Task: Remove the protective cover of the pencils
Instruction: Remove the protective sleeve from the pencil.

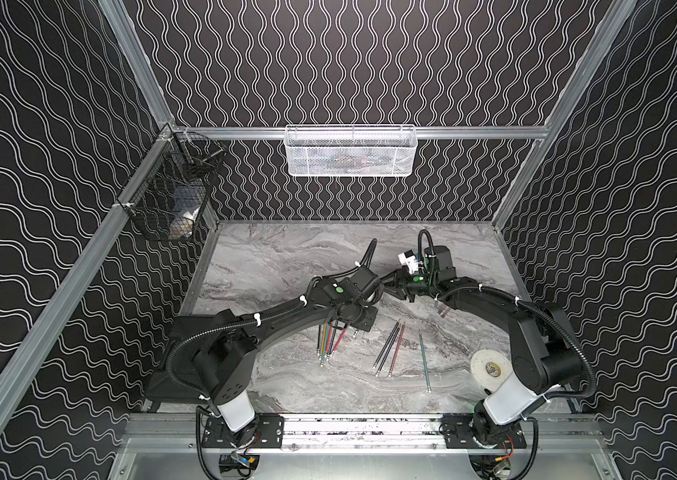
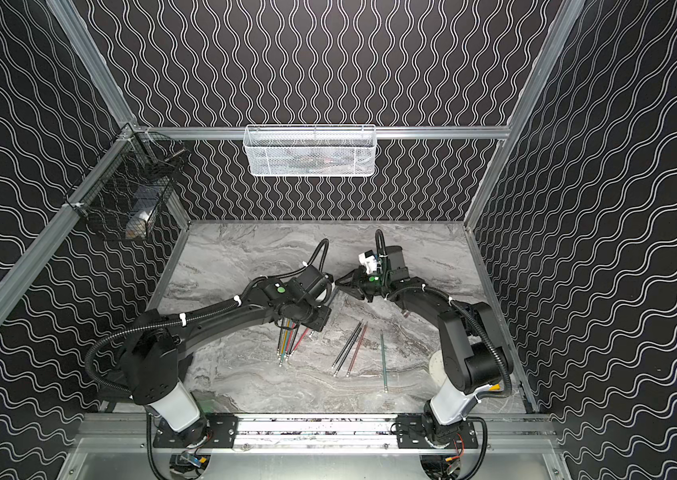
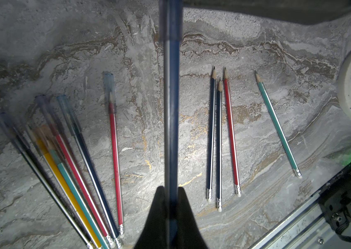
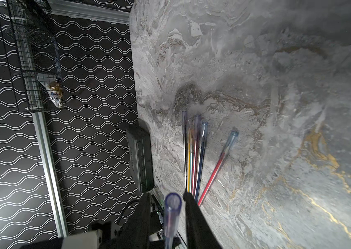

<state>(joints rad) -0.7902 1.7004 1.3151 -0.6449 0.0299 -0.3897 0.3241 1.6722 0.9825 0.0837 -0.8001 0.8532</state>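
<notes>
Arms first: my left arm [image 1: 278, 316] reaches low across the grey marbled table [image 1: 270, 257] and my right arm [image 1: 494, 299] bends inward, so the two wrists nearly meet mid-table. A white tape roll [image 1: 484, 361] lies flat near the right arm's base. The pencils [image 3: 219, 140] are thin painted sticks with silvery ends. Four bare ones lie with their sharpened tips toward the far side of the table. A fanned bunch [image 3: 69, 163] beside them points the same way, with clear tubes over its tips. The left gripper [image 3: 171, 190] is clamped on a blue pencil [image 3: 171, 118]; its long axis runs straight out from the fingers, the far end inside a cover [image 3: 170, 21]. The right gripper [image 4: 166, 194] has a clear tube [image 4: 171, 215] between slightly parted fingers; I cannot tell whether they pinch it.
</notes>
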